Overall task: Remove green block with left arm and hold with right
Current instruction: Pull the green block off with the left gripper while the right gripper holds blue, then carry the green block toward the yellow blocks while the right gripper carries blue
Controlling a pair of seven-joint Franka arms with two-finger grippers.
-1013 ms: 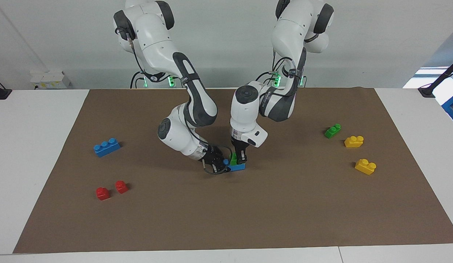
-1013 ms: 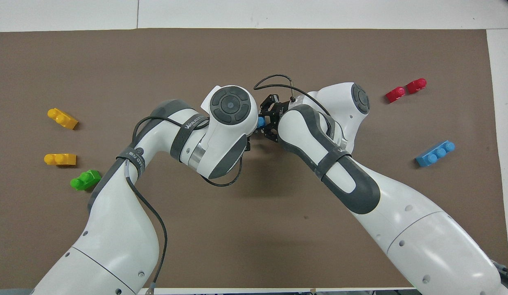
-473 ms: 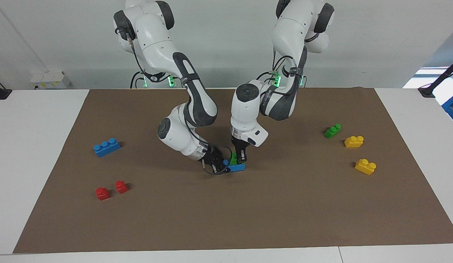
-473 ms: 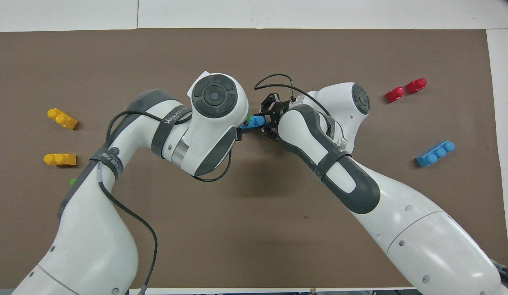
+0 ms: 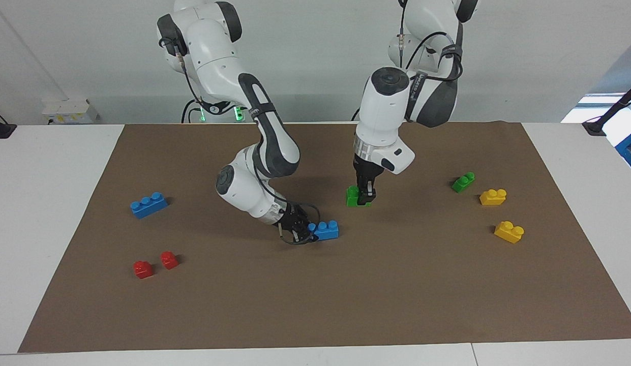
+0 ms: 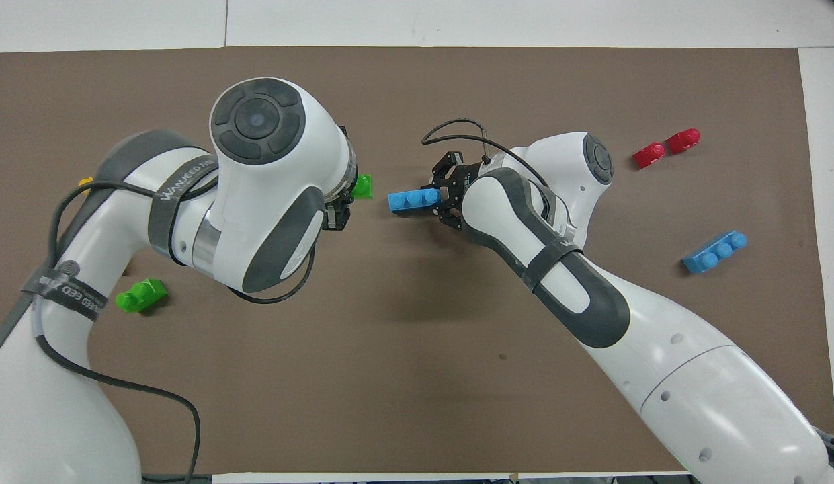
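- Separation looked done: the green block was off the blue three-stud brick and hung in the left gripper, clear of the brown mat and raised over the middle of it, toward the left arm's end from the blue brick.
- Left gripper's jaws were closed on the green block, pinching it from above; in the overhead view only a corner of the block showed past the arm.
- Right gripper sat low at the mat, its jaws closed on the end of the blue three-stud brick toward the right arm's end, which rested on the mat with all three studs bare.
- Judged from this, the removal with the left arm and the bracing with the right were both accomplished; what remained, if anything, was setting the green block down and letting go of the blue one.
- Other pieces lay well apart and untouched: a darker green two-stud brick and two yellow bricks toward the left arm's end, a second blue three-stud brick and two red single-stud bricks toward the right arm's end.
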